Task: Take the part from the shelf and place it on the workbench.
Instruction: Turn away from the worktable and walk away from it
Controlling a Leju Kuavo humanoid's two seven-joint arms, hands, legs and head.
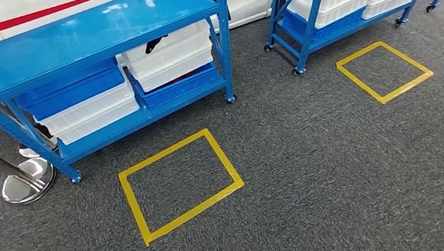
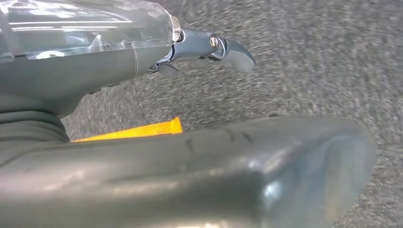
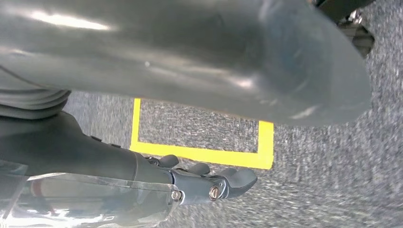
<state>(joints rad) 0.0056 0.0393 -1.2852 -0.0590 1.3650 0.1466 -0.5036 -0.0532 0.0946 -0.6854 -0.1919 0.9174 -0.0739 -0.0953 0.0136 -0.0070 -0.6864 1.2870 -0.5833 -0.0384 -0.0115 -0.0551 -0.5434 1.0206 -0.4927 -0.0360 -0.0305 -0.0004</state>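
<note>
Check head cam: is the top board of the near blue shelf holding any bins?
No. The top board of the near blue shelf is bare; the white and blue bins sit stacked on the level below.

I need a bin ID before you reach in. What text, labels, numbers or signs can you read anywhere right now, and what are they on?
None: no view carries readable text.
Blue shelf: no label or number to be seen.
White bins and blue bins: no visible tags or printing.
Yellow floor square: plain tape outline, no writing.
Red stripe on the white wall: a line, not lettering.
</note>
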